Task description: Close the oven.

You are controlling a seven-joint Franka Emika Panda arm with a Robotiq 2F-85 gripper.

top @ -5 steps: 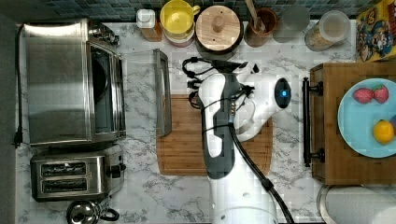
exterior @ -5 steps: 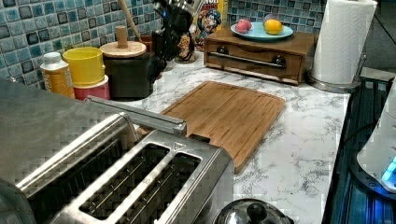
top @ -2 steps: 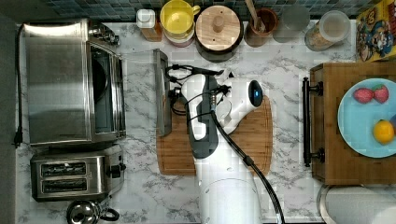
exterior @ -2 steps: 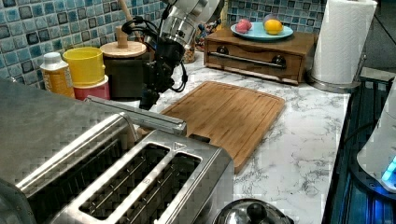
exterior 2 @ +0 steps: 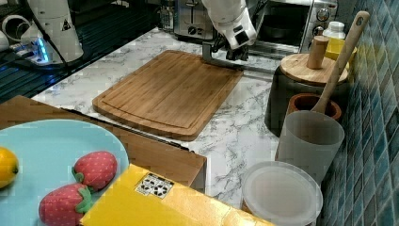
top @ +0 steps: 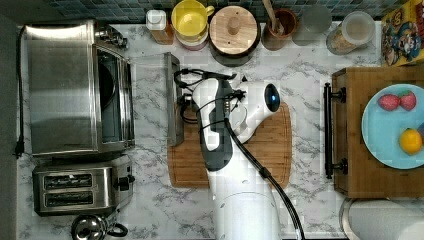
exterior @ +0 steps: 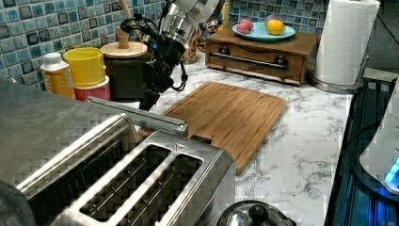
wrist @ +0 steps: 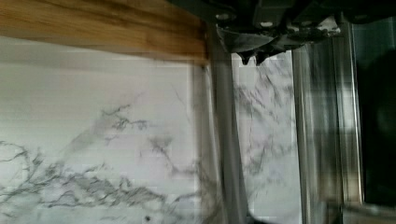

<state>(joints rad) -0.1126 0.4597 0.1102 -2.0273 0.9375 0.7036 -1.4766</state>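
Observation:
The oven (top: 60, 85) stands at the top view's left, a boxy steel body with its glass door (top: 150, 100) folded down flat and its dark inside showing (exterior 2: 287, 23). The door's long bar handle (top: 172, 100) lies along the cutting board's edge. My gripper (top: 184, 102) hangs low right beside this handle, on the board side. It shows just above the bar in the left view (exterior: 148, 101) and in the right view (exterior 2: 235, 55). In the wrist view the fingertips (wrist: 250, 57) sit close together with nothing between them, near the handle (wrist: 224, 140).
A two-slot toaster (top: 80, 190) and a kettle (top: 92, 227) stand beside the oven. The wooden cutting board (top: 270, 150) lies under my arm. Cups and canisters (top: 232, 30) line the back wall. A wooden drawer box (top: 350, 135) carries a plate of fruit, next to a paper towel roll (exterior: 346, 42).
My arm has swung toward the top view's left, from over the cutting board to the oven door's handle, and dropped lower. The door still lies open.

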